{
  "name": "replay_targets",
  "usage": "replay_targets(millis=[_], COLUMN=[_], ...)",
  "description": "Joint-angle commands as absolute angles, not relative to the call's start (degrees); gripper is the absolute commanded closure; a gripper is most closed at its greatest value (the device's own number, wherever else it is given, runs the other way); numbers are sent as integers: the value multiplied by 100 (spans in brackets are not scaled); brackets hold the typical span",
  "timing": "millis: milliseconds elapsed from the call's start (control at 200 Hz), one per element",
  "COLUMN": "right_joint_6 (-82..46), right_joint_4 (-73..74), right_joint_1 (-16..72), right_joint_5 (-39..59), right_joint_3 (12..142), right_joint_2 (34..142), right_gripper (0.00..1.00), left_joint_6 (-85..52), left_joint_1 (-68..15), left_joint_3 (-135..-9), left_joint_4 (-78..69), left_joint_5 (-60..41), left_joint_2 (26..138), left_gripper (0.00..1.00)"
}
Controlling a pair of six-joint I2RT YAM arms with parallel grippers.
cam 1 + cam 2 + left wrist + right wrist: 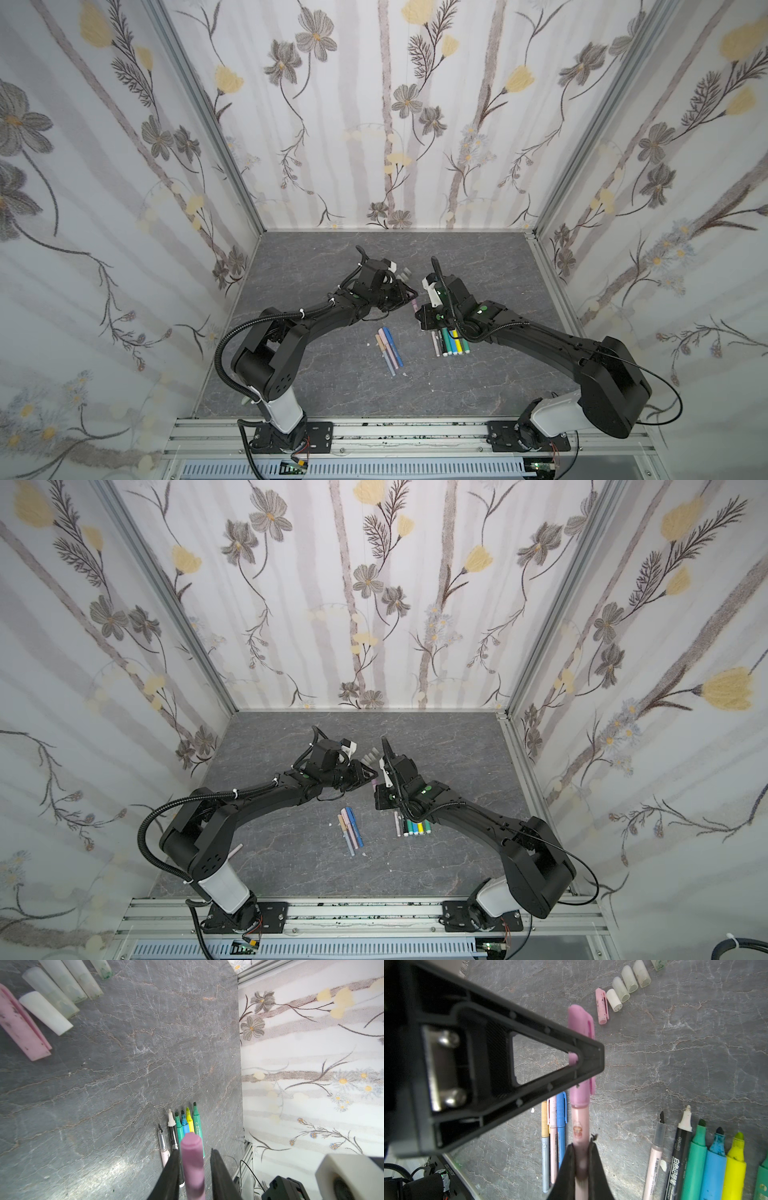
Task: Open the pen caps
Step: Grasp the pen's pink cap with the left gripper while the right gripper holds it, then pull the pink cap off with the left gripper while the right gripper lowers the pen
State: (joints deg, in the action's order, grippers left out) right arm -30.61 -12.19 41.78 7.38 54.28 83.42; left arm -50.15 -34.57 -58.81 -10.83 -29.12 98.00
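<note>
Only right wrist: barrel [579,1122] in hand [581,1145].

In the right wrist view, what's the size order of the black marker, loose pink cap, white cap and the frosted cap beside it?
1. black marker, nearest the camera but plainly longest.
2. loose pink cap.
3. white cap and frosted cap: too alike to rank.

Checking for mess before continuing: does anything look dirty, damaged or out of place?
Mostly tidy. The loose pale pink clip cap on the grey marbled table is speckled with dark smudges, and the frosted cap at the row's end is stained green.
</note>
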Motion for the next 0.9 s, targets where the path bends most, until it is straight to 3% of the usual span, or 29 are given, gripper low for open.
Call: replay_targets(millis=[0, 185, 350, 580, 665, 829, 894], right_joint_6=[-3102, -3102, -3128, -3108, -3085, -3067, -3054], right_joint_4=[-1072, -1066, -1068, -1051, -1049, -1049, -1065], right_joint_1=[4176, 4182, 4171, 4140, 4126, 4117, 4116], right_joint_5=[811, 808, 743, 778, 790, 844, 861], right_joint_3=[5482, 5460, 5449, 5550, 5588, 5601, 5575], right_joint_2=[8356, 8361, 8380, 8527, 8591, 8630, 8623], right_gripper=[100, 99, 81, 78, 81, 99, 100], left_joint_6=[-5010, -5010, -5010, -5010, -5001, -4977, -4949], left_joint_1=[-3463, -3489, -3490, -3490, -3489, -3496, -3503], left_joint_3=[-5941, -5926, -5955, -5990, -5994, -6011, -6037], left_joint_4=[-1213, -1213, -1200, -1195, -1195, -1169, -1145], left_joint_5=[-2935, -2944, -2960, -2988, -2988, -2973, -2962], left_joint_2=[9853, 9881, 9879, 9905, 9907, 9936, 9974], left_gripper=[80, 91, 99, 100, 100, 100, 100])
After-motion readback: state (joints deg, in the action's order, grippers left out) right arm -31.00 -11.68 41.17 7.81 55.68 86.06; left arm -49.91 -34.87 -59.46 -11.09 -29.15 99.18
